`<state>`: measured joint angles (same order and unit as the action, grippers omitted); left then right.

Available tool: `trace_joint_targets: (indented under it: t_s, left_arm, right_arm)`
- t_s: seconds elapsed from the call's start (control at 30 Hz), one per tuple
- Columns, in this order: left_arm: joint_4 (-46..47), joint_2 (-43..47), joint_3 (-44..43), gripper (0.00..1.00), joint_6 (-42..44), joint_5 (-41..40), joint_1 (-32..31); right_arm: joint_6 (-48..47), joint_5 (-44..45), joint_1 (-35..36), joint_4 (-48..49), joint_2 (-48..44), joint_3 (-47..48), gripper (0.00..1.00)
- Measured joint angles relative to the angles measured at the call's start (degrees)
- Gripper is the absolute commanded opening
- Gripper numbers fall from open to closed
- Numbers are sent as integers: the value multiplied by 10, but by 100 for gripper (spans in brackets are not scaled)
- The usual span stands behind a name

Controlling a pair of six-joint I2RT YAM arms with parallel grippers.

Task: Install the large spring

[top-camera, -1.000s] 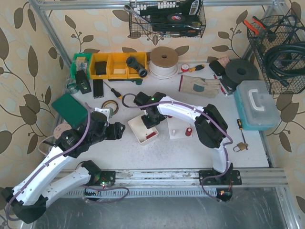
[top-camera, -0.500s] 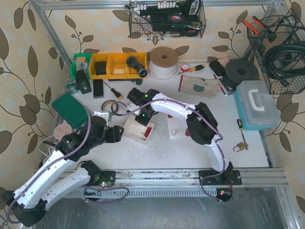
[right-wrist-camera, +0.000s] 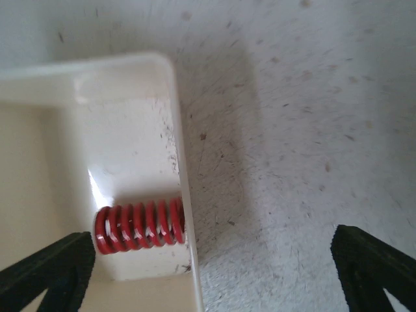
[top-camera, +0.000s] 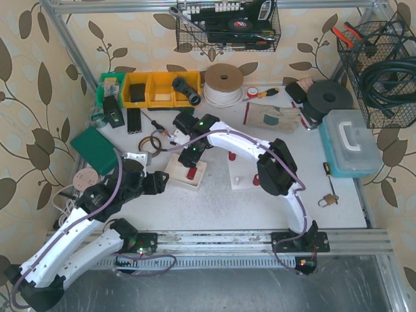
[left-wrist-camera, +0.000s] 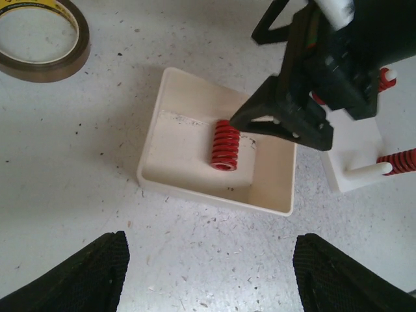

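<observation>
The large spring [left-wrist-camera: 224, 144], red and thick-coiled, lies loose in a shallow white tray [left-wrist-camera: 170, 174]. In the top view the spring [top-camera: 191, 173] rests in the tray [top-camera: 177, 180] at mid-table. My right gripper [right-wrist-camera: 214, 276] hangs open over the tray's corner wall, one fingertip [right-wrist-camera: 49, 273] inside beside the spring [right-wrist-camera: 138, 226], the other over the bare table. It holds nothing. My left gripper [left-wrist-camera: 208, 279] stands open just left of the tray, empty. A white peg block [left-wrist-camera: 354, 146] with thinner red springs [left-wrist-camera: 398, 161] on its pegs sits right of the tray.
A brown tape roll [top-camera: 151, 143] lies just left of the right gripper [top-camera: 188, 155]. A green box [top-camera: 94, 148] sits at the left, yellow bins [top-camera: 156, 89] at the back, a pale blue case [top-camera: 348, 143] at the right, a padlock [top-camera: 327, 199] near the front right.
The right gripper has swung left and back across the tray and has opened from shut. The tray has shifted a little leftward. The left gripper keeps its place.
</observation>
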<state>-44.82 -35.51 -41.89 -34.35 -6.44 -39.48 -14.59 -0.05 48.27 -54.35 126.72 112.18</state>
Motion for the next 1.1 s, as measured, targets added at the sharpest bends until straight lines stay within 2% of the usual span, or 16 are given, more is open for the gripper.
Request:
trace_joint_targets:
  t_s: [0.17, 0.37, 0.53, 0.67, 0.77, 0.93, 1.0, 1.1]
  left_arm:
    - [16, -1, 0, 73, 14, 16, 10]
    - [35, -25, -3, 71, 29, 61, 54]
    - [37, -79, -38, 64, 46, 131, 98]
    - [25, -161, -85, 61, 63, 198, 114]
    - [23, -222, -105, 62, 83, 245, 114]
    - [1, -314, -144, 61, 122, 289, 114]
    - [-5, -349, -159, 61, 134, 292, 114]
    - [-10, -389, -171, 61, 150, 290, 114]
  right_arm:
    - [85, -4, -7, 24, -71, -16, 100]
    - [325, 9, -11, -16, -109, 21, 99]
    - [478, 87, 33, -65, -134, 0, 99]
    - [548, 116, 12, -70, -241, -106, 100]
    - [588, 113, -57, -16, -376, -236, 100]
    - [632, 53, -186, 89, -575, -428, 99]
    - [623, 34, -205, 108, -614, -460, 99]
    - [590, 20, -213, 109, -616, -441, 99]
